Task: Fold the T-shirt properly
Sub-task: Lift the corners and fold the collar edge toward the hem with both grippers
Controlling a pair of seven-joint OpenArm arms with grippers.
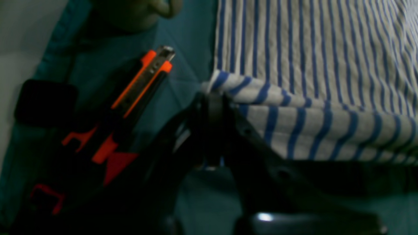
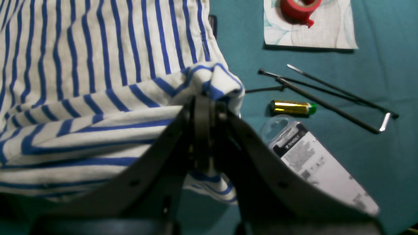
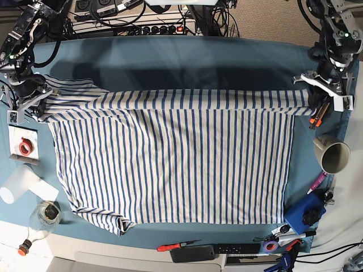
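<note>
The right hand (image 3: 35, 107), at the scene's left, pinches one far corner of the T-shirt (image 3: 176, 164), which lies spread across the teal counter (image 3: 187, 59). At right, the left hand (image 3: 311, 97) clamps the opposite far corner, beside an orange utility knife (image 3: 316, 115).

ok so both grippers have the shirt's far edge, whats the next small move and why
Probably carry both pinched corners toward the near edge together. The left gripper and right gripper are each shut on a corner of the T-shirt, its far edge is already lifted and held taut, and the rest lies flat.
</note>
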